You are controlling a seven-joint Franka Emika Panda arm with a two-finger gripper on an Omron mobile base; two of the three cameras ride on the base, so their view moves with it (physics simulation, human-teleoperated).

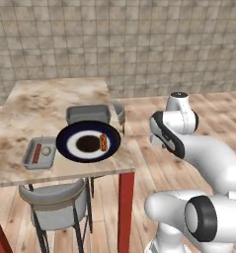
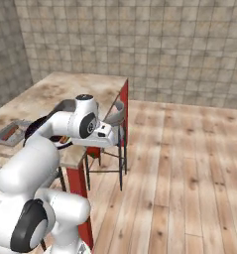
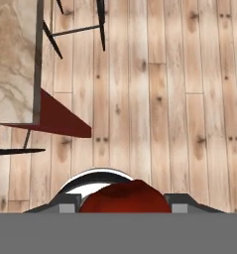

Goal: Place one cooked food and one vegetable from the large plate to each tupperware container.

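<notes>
The large plate lies near the table's front right corner, its round centre dark brown, carrying an orange-red sausage-like piece. One tupperware container sits left of the plate with a red strip and a pale round piece in it. The other tupperware container stands just behind the plate. In the hand view my gripper is shut on a dark red rounded piece of food, held over the wooden floor beside the table's corner. The right base view shows my gripper just off the table's right edge.
The marble table has red legs. A grey chair is tucked under its front edge and another chair stands at its right side. Wooden floor spreads out to the right.
</notes>
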